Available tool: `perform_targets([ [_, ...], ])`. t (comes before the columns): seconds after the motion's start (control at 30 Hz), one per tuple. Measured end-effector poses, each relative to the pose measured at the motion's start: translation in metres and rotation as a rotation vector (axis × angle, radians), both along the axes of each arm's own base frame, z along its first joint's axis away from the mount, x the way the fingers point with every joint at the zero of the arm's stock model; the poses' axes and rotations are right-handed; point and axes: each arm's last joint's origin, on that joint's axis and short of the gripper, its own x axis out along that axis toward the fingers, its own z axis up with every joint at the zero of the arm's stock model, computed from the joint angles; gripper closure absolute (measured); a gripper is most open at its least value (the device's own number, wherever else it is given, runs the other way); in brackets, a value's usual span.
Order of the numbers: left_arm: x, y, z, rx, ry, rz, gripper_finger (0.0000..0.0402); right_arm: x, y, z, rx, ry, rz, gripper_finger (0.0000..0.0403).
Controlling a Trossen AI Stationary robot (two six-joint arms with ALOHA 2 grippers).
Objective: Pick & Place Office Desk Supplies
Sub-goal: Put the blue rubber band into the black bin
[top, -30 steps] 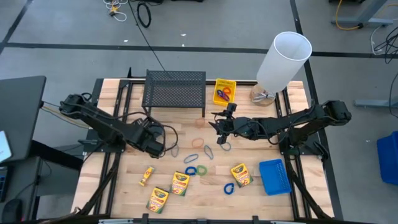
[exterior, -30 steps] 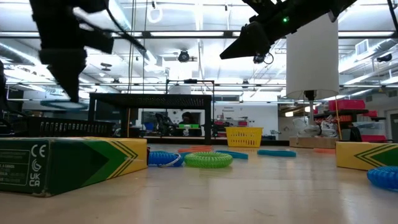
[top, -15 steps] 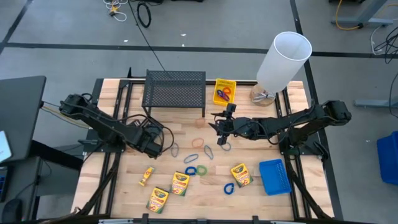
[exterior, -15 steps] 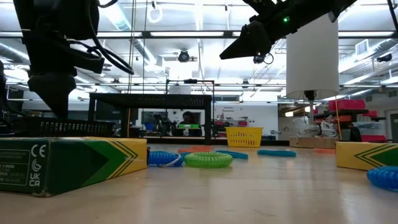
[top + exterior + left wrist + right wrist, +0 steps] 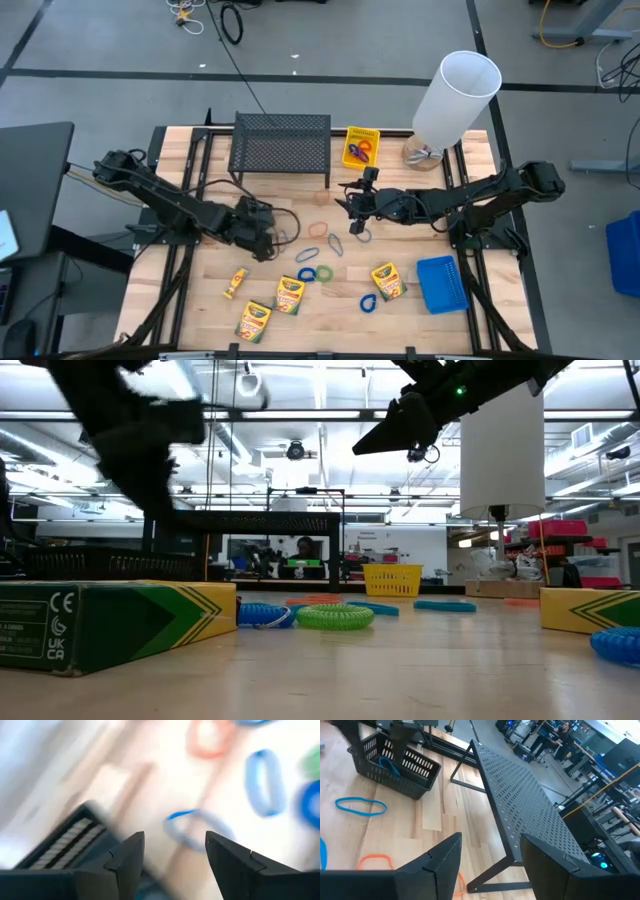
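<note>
Counter (image 5: 200, 300) carries the wire-mesh rack (image 5: 281, 144), blue bin (image 5: 441, 283), black bin (image 5: 395, 762) and yellow bin (image 5: 361, 146). Left claw (image 5: 262, 240) has swung out from the black bin toward the middle and its fingers have spread, nothing between them, blue loop (image 5: 192, 827) lying just ahead. Looks like a drop done, next pick starting. Right claw (image 5: 357, 214) hangs released over the loops, unmoved. Crayon boxes (image 5: 289, 294) sit near the front edge
</note>
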Motion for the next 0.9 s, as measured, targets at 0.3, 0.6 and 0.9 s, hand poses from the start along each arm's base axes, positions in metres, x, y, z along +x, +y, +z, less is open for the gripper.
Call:
perform_targets([
  [0.3,0.013,0.002,-0.002,-0.085,-0.093,0.059,0.0186,0.0,0.001,0.0,0.022,-0.004,0.018,0.019],
  [0.6,0.024,0.009,-0.024,-0.145,-0.026,0.145,0.0184,0.0,0.002,0.0,0.026,-0.004,0.021,0.019],
  [0.9,0.034,0.014,-0.041,-0.172,0.018,0.146,0.0184,0.0,0.002,0.0,0.025,-0.002,0.021,0.019],
])
